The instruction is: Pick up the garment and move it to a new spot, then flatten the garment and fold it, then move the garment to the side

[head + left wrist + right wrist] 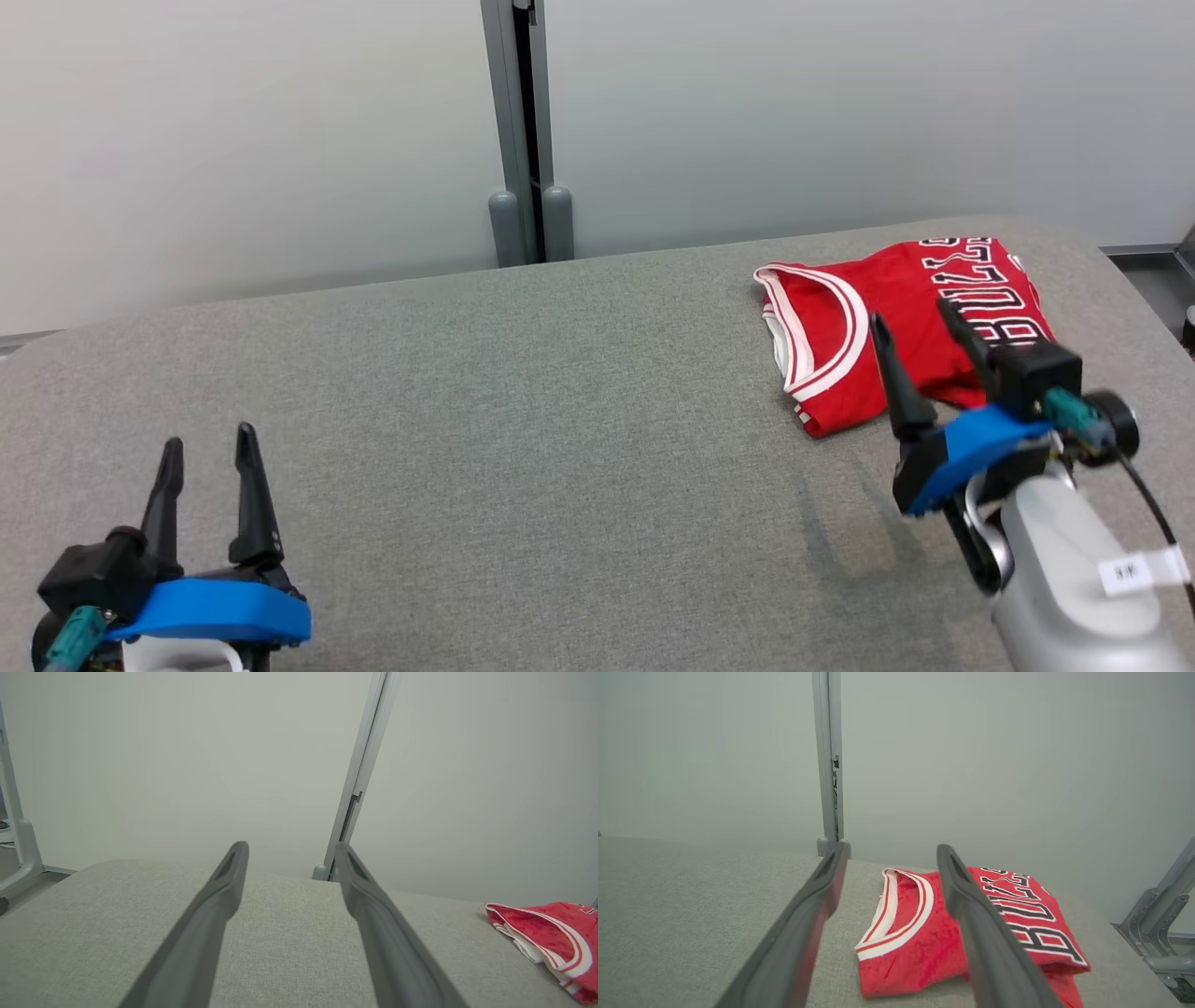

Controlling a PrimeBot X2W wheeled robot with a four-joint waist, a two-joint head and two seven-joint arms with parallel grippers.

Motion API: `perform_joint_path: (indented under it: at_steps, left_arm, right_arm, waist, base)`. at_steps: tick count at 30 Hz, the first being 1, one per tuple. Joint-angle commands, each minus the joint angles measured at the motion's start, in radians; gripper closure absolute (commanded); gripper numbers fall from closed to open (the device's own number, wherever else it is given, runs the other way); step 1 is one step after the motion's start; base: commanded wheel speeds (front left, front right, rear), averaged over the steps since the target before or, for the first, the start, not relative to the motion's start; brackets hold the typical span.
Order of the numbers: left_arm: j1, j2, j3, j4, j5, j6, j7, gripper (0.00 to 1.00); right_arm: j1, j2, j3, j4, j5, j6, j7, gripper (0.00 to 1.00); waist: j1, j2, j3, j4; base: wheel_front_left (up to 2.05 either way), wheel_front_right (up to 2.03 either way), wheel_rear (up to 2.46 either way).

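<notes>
The folded red garment (920,280) lies at the far right of the counter (560,420), just ahead of the right end effector (909,315), whose fingers are spread and empty. The left end effector (209,437), also spread and empty, is well apart.

Garment (910,275) far right on table (513,420), right end effector (910,311) before it
</notes>
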Motion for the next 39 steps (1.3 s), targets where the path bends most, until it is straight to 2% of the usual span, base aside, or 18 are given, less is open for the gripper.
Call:
perform_joint_path:
  at_steps: [1, 12, 32, 33, 36, 39]
  left_arm:
    - [0.01, 0.004, -0.004, 0.009, 0.006, -0.001, -0.002, 0.0]
    - [0.018, 0.01, -0.039, 0.111, 0.021, -0.029, -0.004, 0.0]
    - [-0.012, -0.016, -0.015, 0.183, 0.029, -0.05, -0.004, 0.0]
    - [0.001, -0.016, -0.019, 0.183, 0.022, -0.046, 0.0, 1.0]
    - [0.023, -0.028, -0.021, 0.205, 0.015, -0.046, 0.007, 1.0]
    - [0.014, -0.032, -0.009, 0.203, -0.035, -0.047, 0.028, 1.0]
  right_arm:
    - [0.027, 0.004, -0.003, -0.017, 0.003, 0.0, -0.002, 0.0]
    - [0.29, 0.055, -0.051, -0.26, 0.05, 0.0, -0.002, 0.0]
    - [0.31, 0.055, -0.034, -0.263, 0.066, 0.0, -0.002, 0.0]
    - [0.307, 0.057, -0.035, -0.263, 0.065, 0.0, 0.0, 1.0]
    - [0.321, 0.061, -0.036, -0.241, 0.07, 0.0, 0.006, 1.0]
    - [0.318, 0.063, -0.053, -0.243, 0.127, 0.0, 0.028, 1.0]
  waist:
    - [0.0003, 0.0004, -0.003, -0.001]
    - [0.0003, 0.0004, -0.03, -0.008]
    - [0.0003, 0.0004, -0.046, -0.009]
    - [0.0003, 0.0004, -0.046, -0.009]
    - [0.0003, 0.0004, -0.046, -0.008]
    - [0.0003, 0.0004, -0.045, -0.006]
  base:
    - [0.0, 0.0, 0.0]
    - [0.0, 0.0, 0.0]
    - [0.0, 0.0, 0.0]
    - [0.0, 0.0, 0.0]
    - [0.0, 0.0, 0.0]
    - [0.0, 0.0, 0.0]
